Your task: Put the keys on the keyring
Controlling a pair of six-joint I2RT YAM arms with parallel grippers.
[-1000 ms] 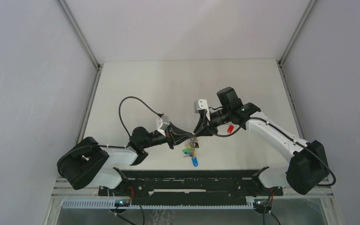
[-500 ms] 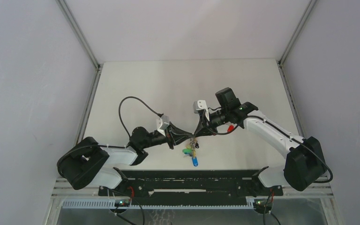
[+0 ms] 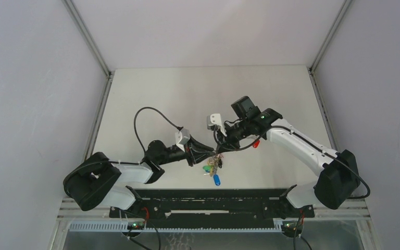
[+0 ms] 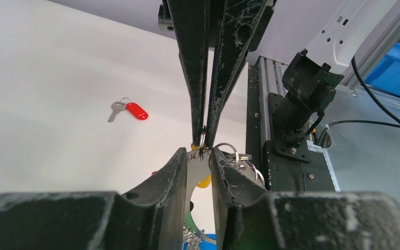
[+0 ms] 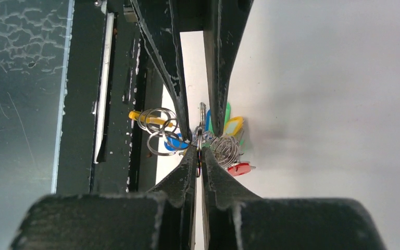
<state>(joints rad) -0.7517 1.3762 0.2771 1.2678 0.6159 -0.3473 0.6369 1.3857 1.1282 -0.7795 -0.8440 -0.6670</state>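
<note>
The keyring hangs above the near part of the table between both grippers, with green, yellow, blue and red-headed keys bunched under it. My right gripper is shut on the thin edge of the ring. My left gripper faces it from the left, its jaws a little apart, with the ring's flat grey part in the gap. One loose red-headed key lies flat on the table, behind the right gripper in the top view. The left gripper meets it over the bunch.
A black rail runs along the table's near edge, just below the hanging bunch. White walls close in the table at the left, back and right. The right arm's base and a blue bin stand beyond the edge.
My left gripper's jaws have parted slightly around the ring. My right gripper has closed on the ring, and its wrist has shifted left.
</note>
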